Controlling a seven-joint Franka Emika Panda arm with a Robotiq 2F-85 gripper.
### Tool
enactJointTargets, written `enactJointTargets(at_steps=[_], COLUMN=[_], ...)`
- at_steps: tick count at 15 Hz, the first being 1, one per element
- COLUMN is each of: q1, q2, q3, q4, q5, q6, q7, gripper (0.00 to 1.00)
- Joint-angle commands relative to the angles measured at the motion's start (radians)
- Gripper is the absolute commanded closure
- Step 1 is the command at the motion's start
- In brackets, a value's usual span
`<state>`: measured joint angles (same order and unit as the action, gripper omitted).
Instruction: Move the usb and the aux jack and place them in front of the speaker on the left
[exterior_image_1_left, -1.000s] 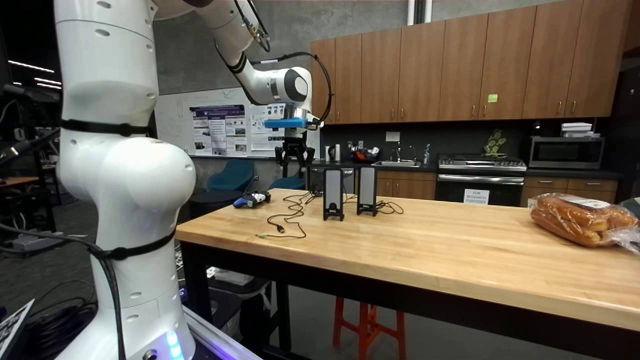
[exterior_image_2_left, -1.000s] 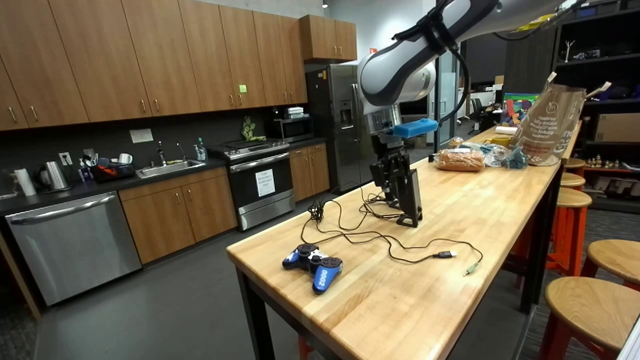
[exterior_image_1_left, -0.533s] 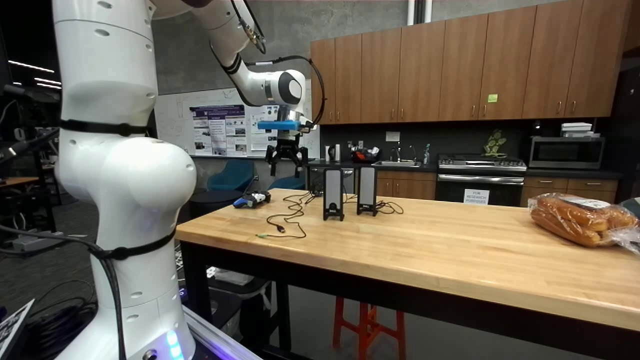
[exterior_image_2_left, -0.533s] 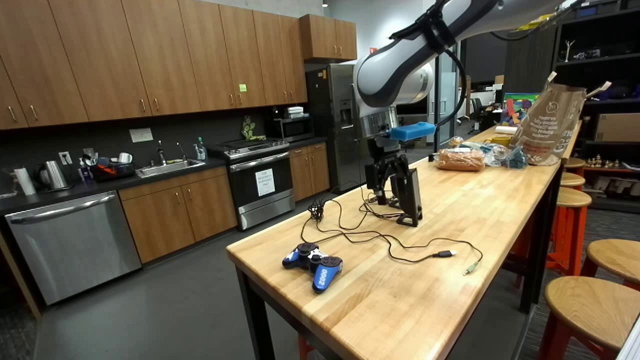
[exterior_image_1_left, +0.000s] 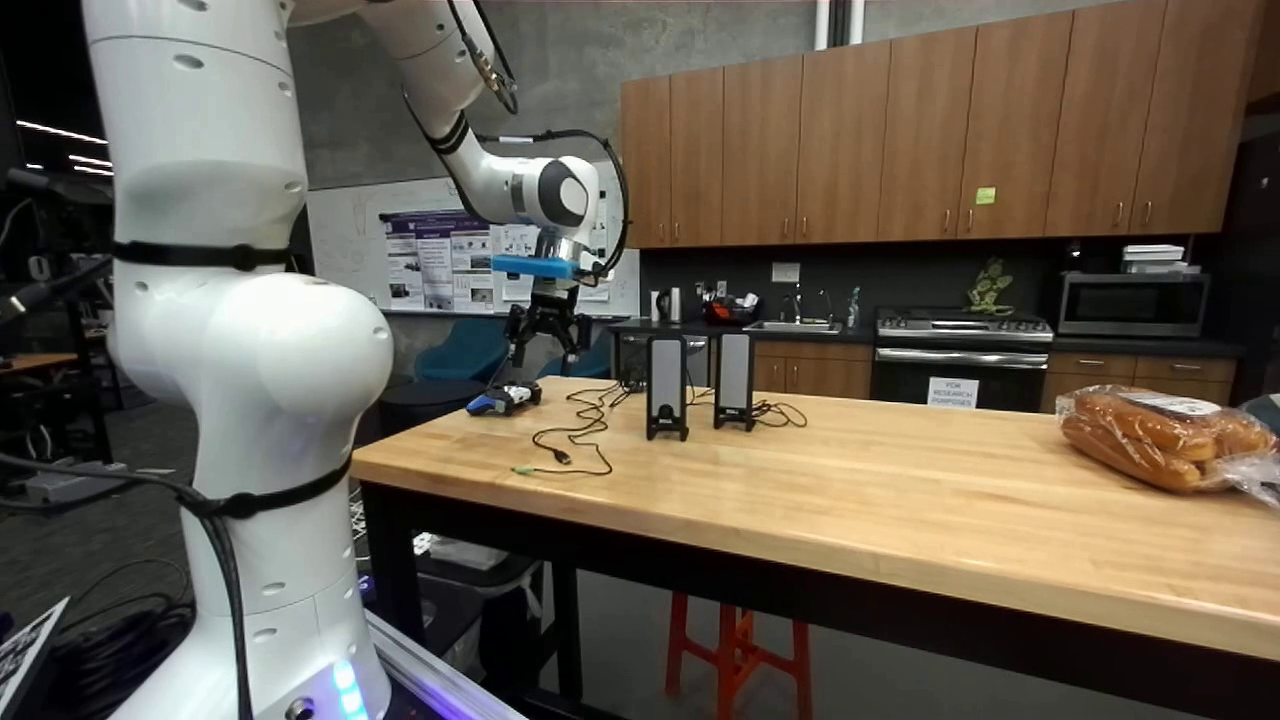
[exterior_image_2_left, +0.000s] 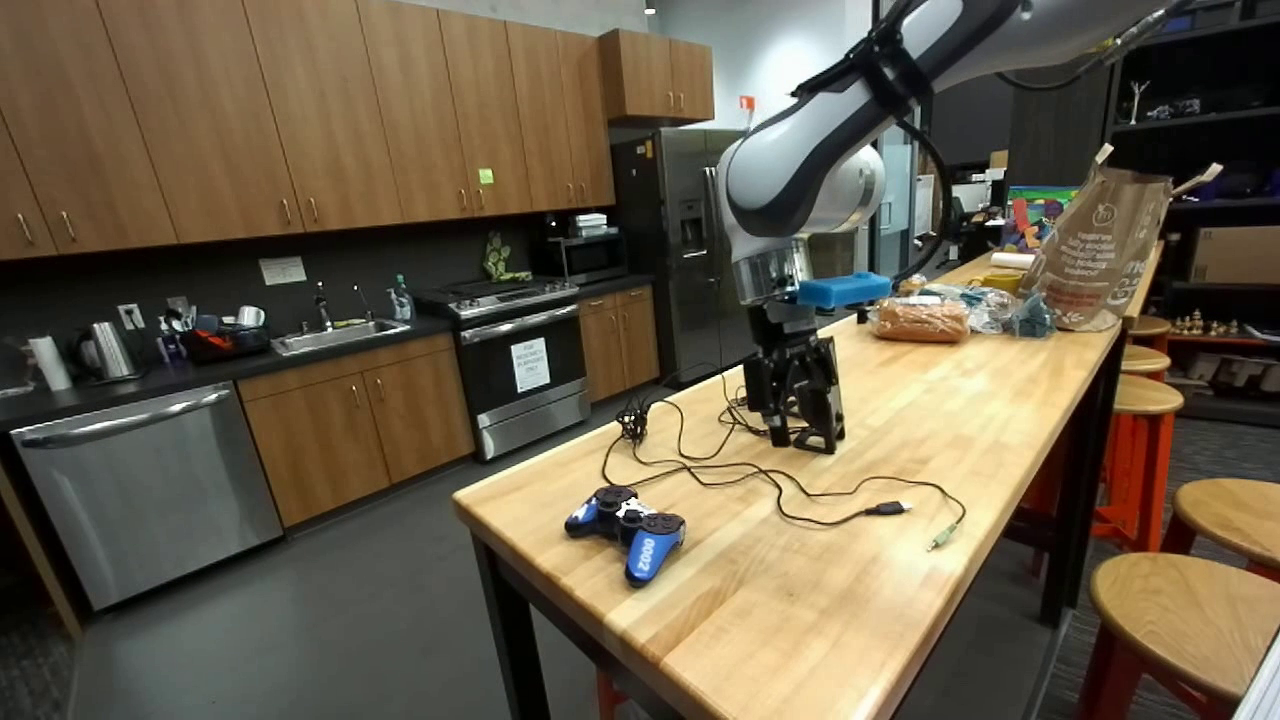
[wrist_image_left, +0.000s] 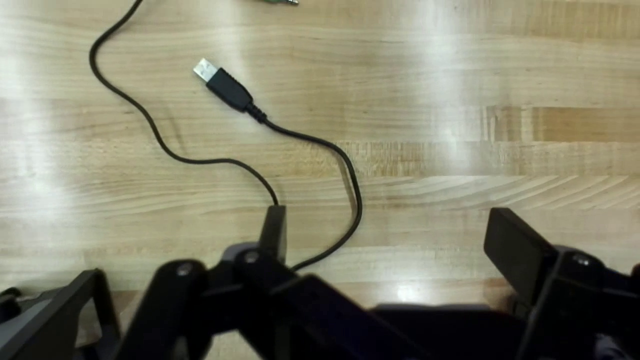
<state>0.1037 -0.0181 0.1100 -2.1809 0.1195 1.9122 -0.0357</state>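
The black USB plug with a metal tip (wrist_image_left: 227, 89) lies on the table in the wrist view, ahead of my fingers; it also shows in both exterior views (exterior_image_1_left: 561, 457) (exterior_image_2_left: 886, 509). The green aux jack (exterior_image_2_left: 943, 537) lies near the table edge and is mostly cut off at the top of the wrist view (wrist_image_left: 283, 1). Two tall narrow speakers, a left one (exterior_image_1_left: 667, 388) and a right one (exterior_image_1_left: 735, 380), stand upright side by side. My gripper (wrist_image_left: 387, 225) is open and empty above the table, over the cord; in an exterior view it partly hides the speakers (exterior_image_2_left: 832, 408).
A blue and black game controller (exterior_image_2_left: 630, 535) lies near the table's end. Thin cords (exterior_image_2_left: 690, 465) run loosely from a bundle (exterior_image_2_left: 632, 420). Bagged bread (exterior_image_1_left: 1165, 437) and a paper bag (exterior_image_2_left: 1100, 245) stand farther along the wooden table (exterior_image_1_left: 850, 480).
My gripper has moved down and, in an exterior view, to the left, away from the speakers. It has opened wider. The cords, plugs and speakers have not moved.
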Motion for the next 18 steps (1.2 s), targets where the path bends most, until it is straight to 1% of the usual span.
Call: enactJointTargets(at_steps=[1,6,10,11,12,15,18], q1=[0.002,-0.001,0.003,0.005,0.006,0.007,0.008], q2=[-0.077,-0.154,-0.219,-0.233,-0.167,-0.200,-0.207], q3=[-0.002,-0.011,-0.022,-0.025,-0.018,-0.021,-0.021], q4=[-0.097,-0.194,-0.271,-0.283,-0.230,-0.263,-0.267], q5=[0.006,-0.021,-0.015,-0.003,-0.013,-0.014,-0.014], q6=[0.014,0.008,0.012,-0.007,-0.002,-0.002,-0.002], q7=[-0.075,-0.159,-0.212,-0.221,-0.186,-0.195,-0.197], gripper=[0.00,0.00,0.00,0.00,0.00,0.00,0.00])
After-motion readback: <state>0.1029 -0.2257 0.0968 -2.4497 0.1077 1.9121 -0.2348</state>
